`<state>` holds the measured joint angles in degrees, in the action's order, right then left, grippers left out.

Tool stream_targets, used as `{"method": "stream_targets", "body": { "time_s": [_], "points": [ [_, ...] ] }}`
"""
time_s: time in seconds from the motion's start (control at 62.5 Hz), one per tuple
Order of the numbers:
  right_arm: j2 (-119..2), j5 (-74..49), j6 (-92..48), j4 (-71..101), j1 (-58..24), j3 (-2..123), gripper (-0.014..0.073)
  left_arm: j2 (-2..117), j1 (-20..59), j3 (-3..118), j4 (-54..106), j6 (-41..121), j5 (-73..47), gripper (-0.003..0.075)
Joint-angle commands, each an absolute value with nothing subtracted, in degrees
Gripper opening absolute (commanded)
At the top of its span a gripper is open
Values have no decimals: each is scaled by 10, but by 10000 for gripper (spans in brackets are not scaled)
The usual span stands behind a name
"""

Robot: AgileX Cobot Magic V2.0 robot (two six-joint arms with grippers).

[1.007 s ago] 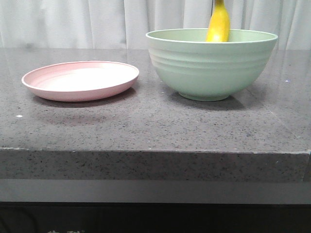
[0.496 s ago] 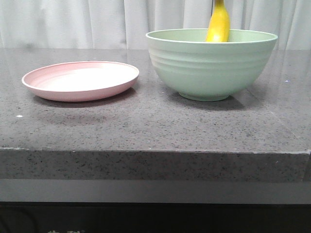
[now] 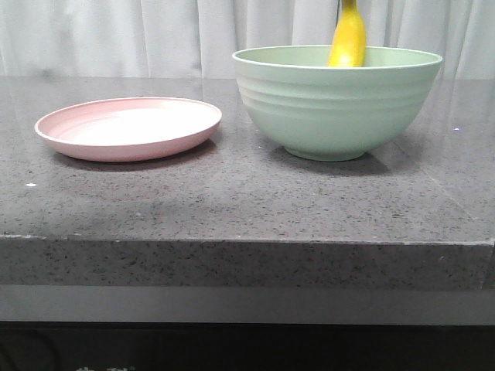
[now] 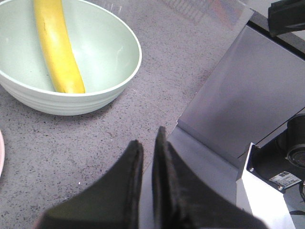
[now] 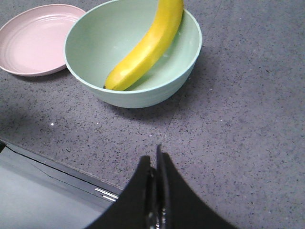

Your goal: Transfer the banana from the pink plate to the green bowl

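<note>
Yellow banana (image 5: pixel 145 47) inside green bowl (image 5: pixel 90 47), long axis leaning on wall, pink plate (image 3: pixel 128 128) bare. Both grippers, left (image 4: pixel 147 148) and right (image 5: pixel 156 155), fingers together, empty, over counter (image 3: pixel 232 201), clear of bowl.

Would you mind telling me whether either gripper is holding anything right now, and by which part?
Nothing is held. The left gripper and right gripper are shut and empty; the curved yellow banana leans inside the pale green ridged bowl.
</note>
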<state>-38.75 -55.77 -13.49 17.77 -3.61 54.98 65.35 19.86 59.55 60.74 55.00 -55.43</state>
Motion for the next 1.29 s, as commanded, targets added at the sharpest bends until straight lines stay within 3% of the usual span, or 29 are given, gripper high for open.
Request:
{"method": "stream_targets", "body": {
  "time_s": [0.0, 0.719, 0.815, 1.023, 1.279],
  "points": [
    [-387, -516, -134, 190, -34, 562, -67, 641, 197, 614, 642, 547, -542, -18],
    [-387, -522, -134, 189, -34, 562, -68, 642, 197, 614, 632, 547, -498, -18],
    [-387, -522, -134, 189, -34, 562, -68, 635, 197, 614, 551, 485, -434, -18],
    [-387, -522, -134, 189, -34, 562, -68, 589, 196, 576, 193, 171, -357, -18],
    [-387, -522, -134, 189, -34, 562, -68, 444, 146, 390, 145, 152, -179, -18]
  ]
}}
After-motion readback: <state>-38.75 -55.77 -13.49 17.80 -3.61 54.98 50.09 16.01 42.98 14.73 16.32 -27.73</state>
